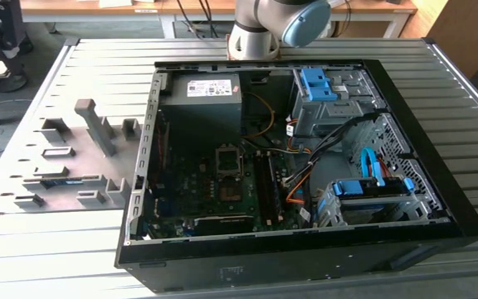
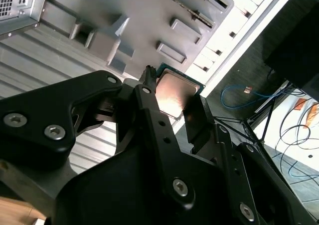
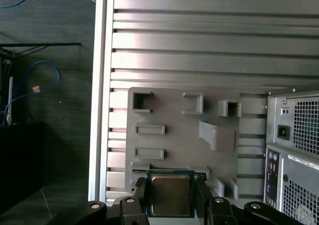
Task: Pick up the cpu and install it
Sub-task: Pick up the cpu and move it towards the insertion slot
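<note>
Black gripper (image 3: 170,191) | grips flat square silver-faced cpu (image 3: 170,196) | grey slotted fixture (image 3: 172,117) behind

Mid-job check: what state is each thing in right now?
gripper: shut on the cpu.
cpu: held by two opposite edges, metal face toward the wrist cameras.
holder plate: flat on the table.
computer case: on its side, panel off, interior exposed.
socket: no cooler over it; empty or not, cannot tell.

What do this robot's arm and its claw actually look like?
The arm is a rounded silver-grey tube with a light blue cap on its joint. The gripper is matte black, built of flat angular links fastened with silver screws.
</note>
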Tool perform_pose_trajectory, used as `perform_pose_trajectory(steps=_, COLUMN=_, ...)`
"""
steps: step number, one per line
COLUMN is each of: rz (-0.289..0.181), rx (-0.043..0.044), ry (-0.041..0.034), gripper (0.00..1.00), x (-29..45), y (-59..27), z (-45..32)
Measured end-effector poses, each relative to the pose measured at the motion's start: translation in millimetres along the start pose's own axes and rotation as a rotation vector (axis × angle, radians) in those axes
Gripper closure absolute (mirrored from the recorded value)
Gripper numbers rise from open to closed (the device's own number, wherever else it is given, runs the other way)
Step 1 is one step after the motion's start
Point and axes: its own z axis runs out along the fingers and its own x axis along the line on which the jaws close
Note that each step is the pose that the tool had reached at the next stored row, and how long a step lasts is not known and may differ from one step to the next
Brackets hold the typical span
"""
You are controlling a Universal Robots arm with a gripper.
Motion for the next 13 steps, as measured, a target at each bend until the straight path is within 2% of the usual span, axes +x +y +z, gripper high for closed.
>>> perform_pose_trajectory(steps=5, rz=0.0, rx=-0.0001, ry=0.0045, gripper=0.53, x=-17.7, y=-0.4, z=-0.6)
perform_pose_trajectory(steps=13, rz=0.0, rx=-0.0003, ry=0.0097, gripper=0.53, x=-41.4, y=-1.0, z=-1.3)
